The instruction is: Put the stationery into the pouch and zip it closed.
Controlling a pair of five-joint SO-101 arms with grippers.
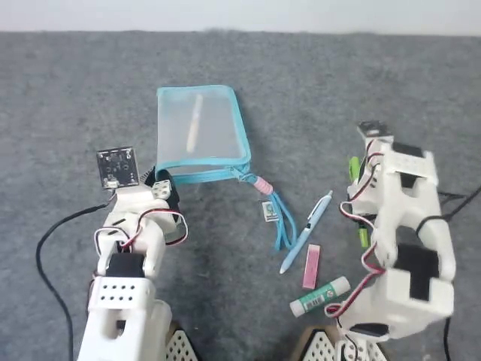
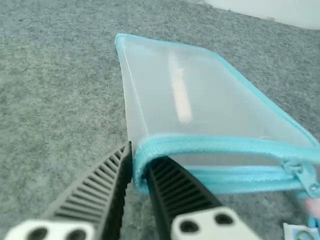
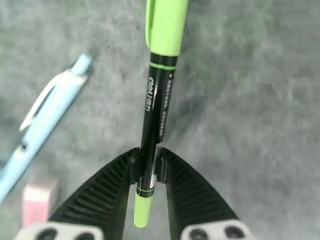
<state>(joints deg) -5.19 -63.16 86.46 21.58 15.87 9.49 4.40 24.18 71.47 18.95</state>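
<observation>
Left gripper point(image 2: 137, 155) first: its two black ribbed fingers are nearly closed, pinching the near corner of the translucent plastic pouch with turquoise zip trim point(image 2: 200, 100) right at the zip band. From that pinch the zip runs off sideways to the zip pull point(image 2: 300, 172) at the opposite corner. The pouch is held up at its near end, stretching away from the fingertips. Inside it, past the zip, rests a pale, wood-coloured stick point(image 2: 180, 95), pointing away from the gripper.

Over to the right gripper point(image 3: 147, 152): it is clamped tight on a black-barrelled marker with a lime-green cap and tail point(image 3: 157, 100). The tail pokes back between the fingers; the capped end juts out beyond the tips.

Just beside this gripper, on the side towards the other arm, a pale blue ballpoint pen with a white clip point(image 3: 45, 120) lies on the grey felt-like table cover point(image 1: 75, 90). A pink rectangular eraser point(image 3: 36, 202) sits close by the pen's tip end. In the high view, a green glue stick with a white cap point(image 1: 319, 295) lies back near this arm's base. Farther off, between the two grippers, the pouch's turquoise strap point(image 1: 282, 218) trails along the cover.
</observation>
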